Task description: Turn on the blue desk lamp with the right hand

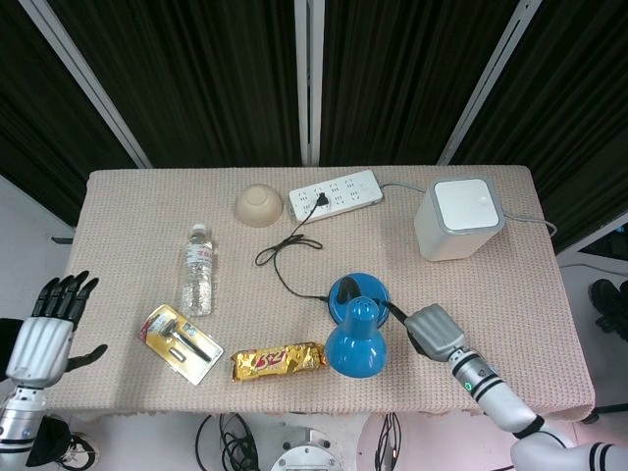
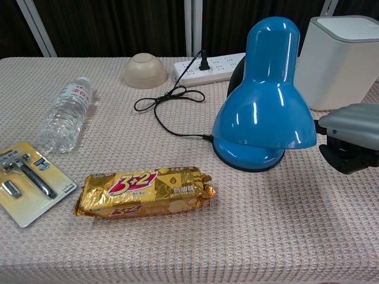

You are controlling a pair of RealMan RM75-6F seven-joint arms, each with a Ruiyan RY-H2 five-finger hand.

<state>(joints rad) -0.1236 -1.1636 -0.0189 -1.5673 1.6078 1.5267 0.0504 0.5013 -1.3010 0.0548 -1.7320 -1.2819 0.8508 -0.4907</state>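
- the right hand (image 1: 435,331) sits low over the table (image 1: 510,285), with one dark finger reaching toward the blue desk lamp (image 1: 355,329); the rest look curled in under the grey back of the hand and it holds nothing. whether the fingertip touches the lamp yet, i cannot tell.
- the lamp stands just to the hand's inner side, with its round base (image 2: 246,158) at fingertip level and the shade (image 2: 265,103) leaning out over that base, toward the robot.
- the switch itself does not show clearly in either view. a dark patch lies on the base beyond the shade; if that is the button, the finger may be coming in too low and too far to the side.
- likely slip: the finger meets the shade or neck rather than the switch and shoves the lamp away from the hand, toward the snack bar (image 1: 279,360) on its far side.
- the lamp looks light and top-heavy, so a sideways push could tip it or skid it on the woven cloth.
- the black cord (image 1: 290,257) runs away from the hand to the power strip (image 1: 336,192); a dragged lamp could tug the plug.
- the white box (image 1: 458,218) stands beyond the hand, well apart, and is little risk.
- the left hand (image 1: 47,324), far across at the table's other edge, has its fingers straight and holds nothing.
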